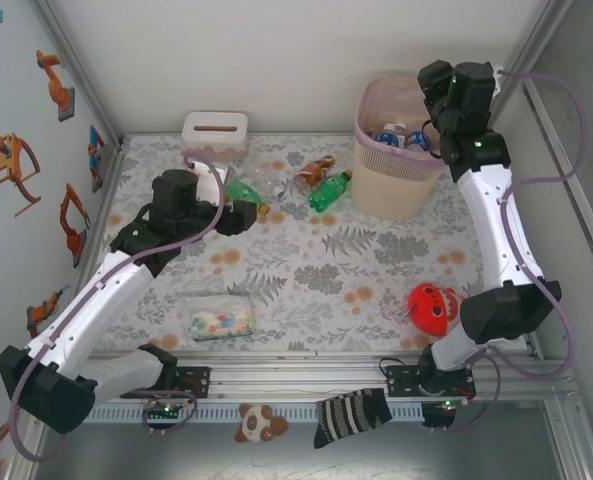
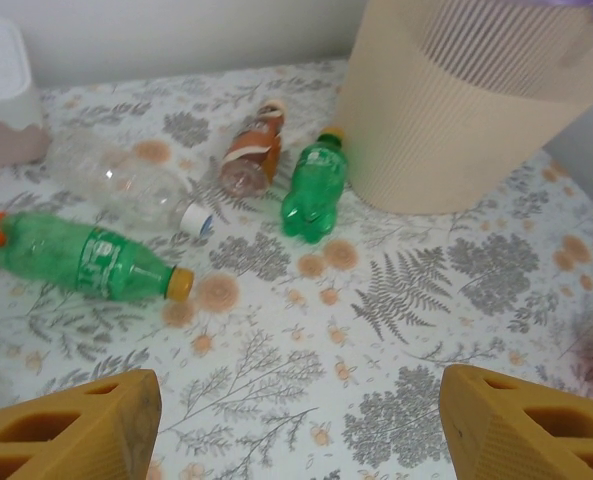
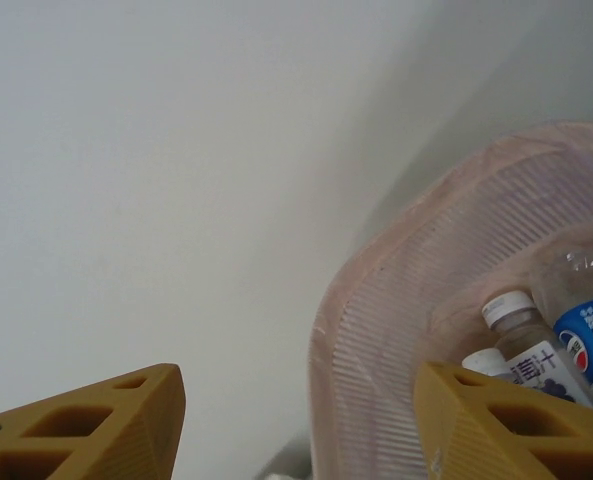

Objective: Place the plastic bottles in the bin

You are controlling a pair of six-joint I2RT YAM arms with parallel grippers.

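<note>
With 4 plastic bottles (image 2: 314, 190) lying on the table (image 2: 426, 330) beside the bin (image 2: 456, 110) and more inside it, the left hand (image 2: 301, 430) hovers facing them, released and empty, probably lining up a pick, while the right hand (image 3: 301, 420) hangs released over the bin's rim.

Floral table (image 1: 376, 260) with bin (image 1: 396, 175), white tissue box (image 1: 215, 133), clear packet (image 1: 219, 318), red toy (image 1: 432, 306), 4 loose bottles (image 2: 311, 190)
</note>
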